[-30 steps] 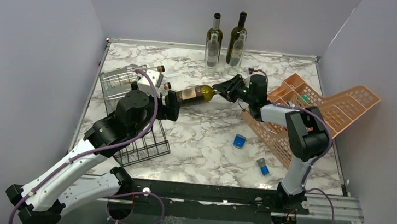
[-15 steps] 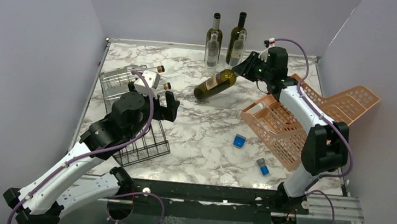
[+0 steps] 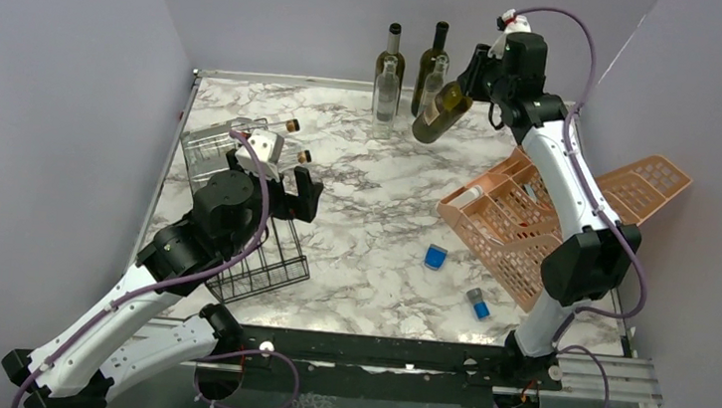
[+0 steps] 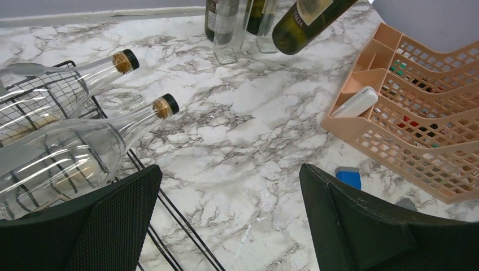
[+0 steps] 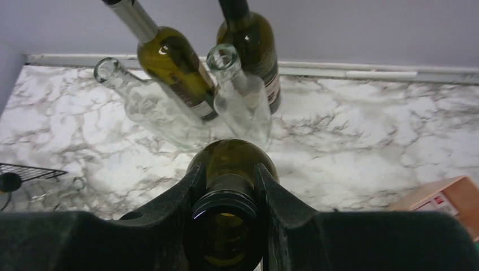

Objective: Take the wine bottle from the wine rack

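Upper centre of the overhead view: wine bottle (image 3: 441, 114) hanging base-down and tilted, clamped at the neck by the right fingers (image 3: 472, 82), closed tight around the glass. One second earlier, lying nearly level over mid-desk between the two arms; now swung up and back, close beside the standing bottles (image 3: 390, 67) at the rear wall. Well apart from the wine rack (image 3: 267, 260) at centre left, so removal judged essentially done, with only a set-down left. Left fingers (image 3: 294, 195) spread as wide as possible, holding nothing, poised over the rack's right side.

Materials and shapes:
- Held bottle of dark olive glass, smooth and glossy, with a pale label and rounded shoulder.
- Rack of thin black wire in a box-like grid, with two clear glass bottles (image 4: 68, 152) lying inside, necks toward upper right.
- Desk (image 3: 366, 215) in a white marble pattern with grey veining.
- Orange-pink organizer (image 3: 534, 236) at right, of rigid perforated plastic mesh, tiered.
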